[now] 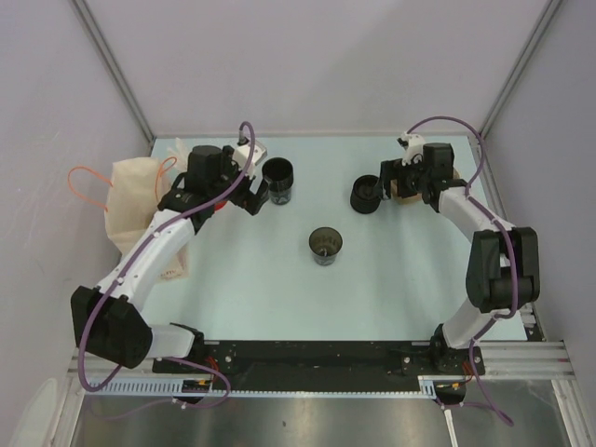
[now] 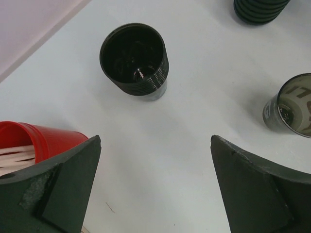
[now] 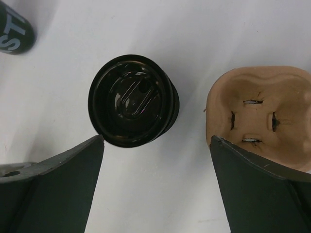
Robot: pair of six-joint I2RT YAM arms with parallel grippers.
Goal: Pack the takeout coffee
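Now the left gripper [image 2: 155, 143], claw spread and empty, sits just beside the small round black disposable coffee cup [image 2: 134, 60], upright far-left on the pale table [image 1: 242, 279]; the right gripper [image 3: 156, 143], likewise spread, is near the squat black round piece [image 3: 132, 99].

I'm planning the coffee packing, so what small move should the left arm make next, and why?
Probably ease the left gripper forward, correcting slightly sideways, until its open jaws straddle the black cup. The cup stands upright ahead of the gripper, untouched, left of centre in the wrist view.
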